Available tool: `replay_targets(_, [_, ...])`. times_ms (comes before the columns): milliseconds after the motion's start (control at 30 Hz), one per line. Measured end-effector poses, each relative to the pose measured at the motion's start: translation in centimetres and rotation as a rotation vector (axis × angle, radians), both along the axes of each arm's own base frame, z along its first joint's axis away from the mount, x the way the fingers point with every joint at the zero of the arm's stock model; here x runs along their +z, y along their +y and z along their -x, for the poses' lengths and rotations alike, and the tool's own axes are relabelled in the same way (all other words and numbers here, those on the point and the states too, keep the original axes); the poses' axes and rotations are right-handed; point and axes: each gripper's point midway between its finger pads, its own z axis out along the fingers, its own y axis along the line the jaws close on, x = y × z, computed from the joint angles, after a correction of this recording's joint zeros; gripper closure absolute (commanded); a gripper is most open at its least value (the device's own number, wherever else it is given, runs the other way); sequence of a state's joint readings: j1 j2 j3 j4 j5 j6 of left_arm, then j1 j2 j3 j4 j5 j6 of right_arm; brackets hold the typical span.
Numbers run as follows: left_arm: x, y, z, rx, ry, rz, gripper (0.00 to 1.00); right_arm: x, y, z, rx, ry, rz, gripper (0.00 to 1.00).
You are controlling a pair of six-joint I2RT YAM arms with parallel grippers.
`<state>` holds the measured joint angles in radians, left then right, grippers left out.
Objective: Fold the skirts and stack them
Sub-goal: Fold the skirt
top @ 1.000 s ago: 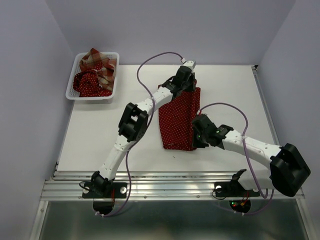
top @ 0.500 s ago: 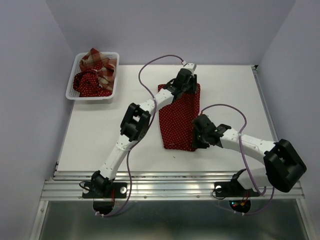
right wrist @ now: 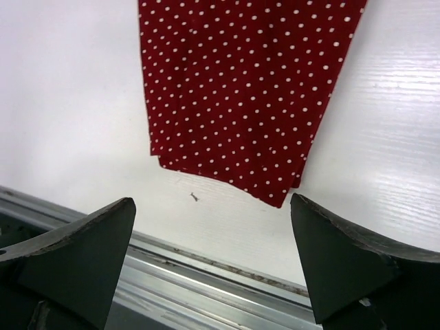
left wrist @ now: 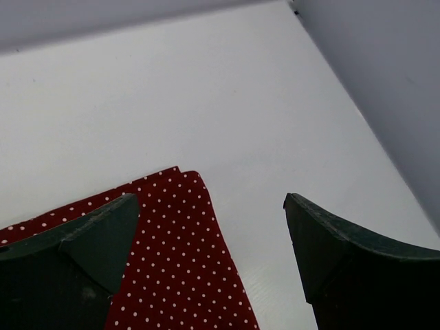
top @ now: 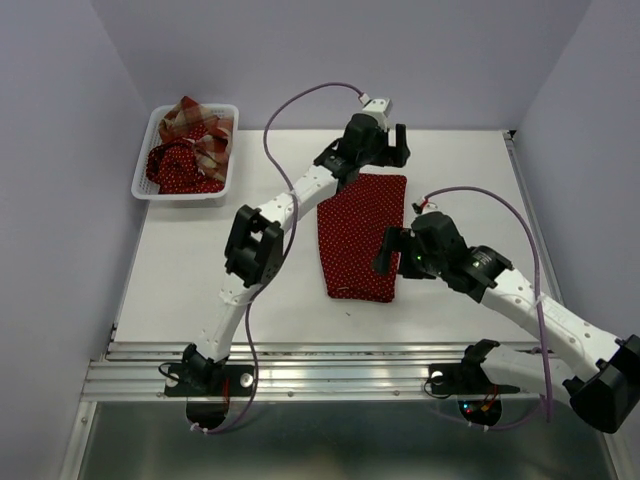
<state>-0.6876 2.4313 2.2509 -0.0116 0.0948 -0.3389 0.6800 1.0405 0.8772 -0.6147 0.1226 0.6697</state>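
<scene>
A white table (top: 180,260) stands boxed in by pale lavender walls (top: 50,150).

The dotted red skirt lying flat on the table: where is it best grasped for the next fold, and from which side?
Probably at the two corners of its near short edge, jaws coming low from the near side. The skirt lies flat as a long narrow strip running near to far, so that free edge can be carried over to the far end.
</scene>
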Motion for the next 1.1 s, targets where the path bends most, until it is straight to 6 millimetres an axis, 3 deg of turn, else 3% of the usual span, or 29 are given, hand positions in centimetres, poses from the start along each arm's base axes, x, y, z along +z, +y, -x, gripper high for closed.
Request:
replay_targets(200, [9.9,3.4,1.7,0.036,-0.13,0.048,0.01,0.2,3.1,1.5,0.16,0.038,-0.116,0.0])
replay_targets(267, [11.4,4.2,1.8,0.033,-0.149,0.07,0.01,-0.7,4.1,2.0,0.204,0.063,-0.149,0.0])
replay_targets(333, [11.6,5.2,1.0,0.037,-0.149,0.077,0.01,-2.1,4.7,2.4,0.237,0.11,-0.157,0.0])
replay_targets(433, [8.6,6.8,-0.8,0.056,-0.1,0.044,0.01,-4.5,5.6,2.6,0.273,0.18,-0.144,0.0])
replay_targets(600, [-2.0,8.6,-3.2,0.065,0.069,-0.061,0.01,-8.0,6.5,3.2,0.318,0.266,-0.097,0.0])
replay_targets(633, [-5.0,8.8,-3.1,0.062,0.12,-0.092,0.01,-8.3,6.6,3.5,0.327,0.275,-0.091,0.0])
replay_targets(767, [-12.0,9.2,-2.1,0.044,0.248,-0.172,0.01,-9.0,6.7,4.3,0.353,0.295,-0.084,0.0])
replay_targets(833, [-13.3,9.3,-1.9,0.039,0.265,-0.185,0.01,-9.3,6.7,4.4,0.357,0.303,-0.08,0.0])
replay_targets(1100, [-13.7,10.6,-2.1,0.067,0.28,-0.178,0.01,-11.5,5.5,3.6,0.275,0.332,-0.005,0.0])
